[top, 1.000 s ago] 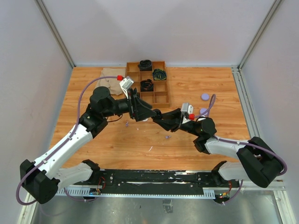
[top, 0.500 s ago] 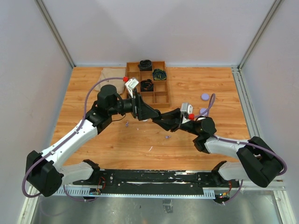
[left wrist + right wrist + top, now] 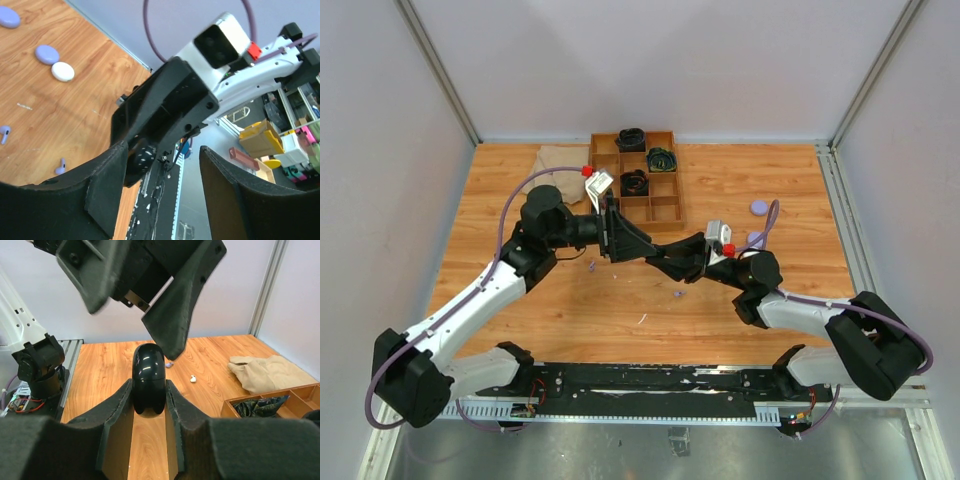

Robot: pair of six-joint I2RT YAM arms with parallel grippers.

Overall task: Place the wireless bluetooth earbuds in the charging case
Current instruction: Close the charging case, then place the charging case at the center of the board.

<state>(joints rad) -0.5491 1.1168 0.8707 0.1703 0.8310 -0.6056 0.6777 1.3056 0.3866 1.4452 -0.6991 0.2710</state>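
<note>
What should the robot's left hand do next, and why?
Probably ease the left gripper forward to close on the free end of the black case. The right gripper is shut on the case's other end, and the left gripper is open just beyond the free end, not touching it.

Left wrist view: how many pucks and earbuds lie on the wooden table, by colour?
Lilac rounded plastic pucks: 2
White rounded plastic puck: 1
Tiny lilac stemmed plastic earbuds: 2
Total: 5
A thin white sliver is too small to identify and is not counted.
</note>
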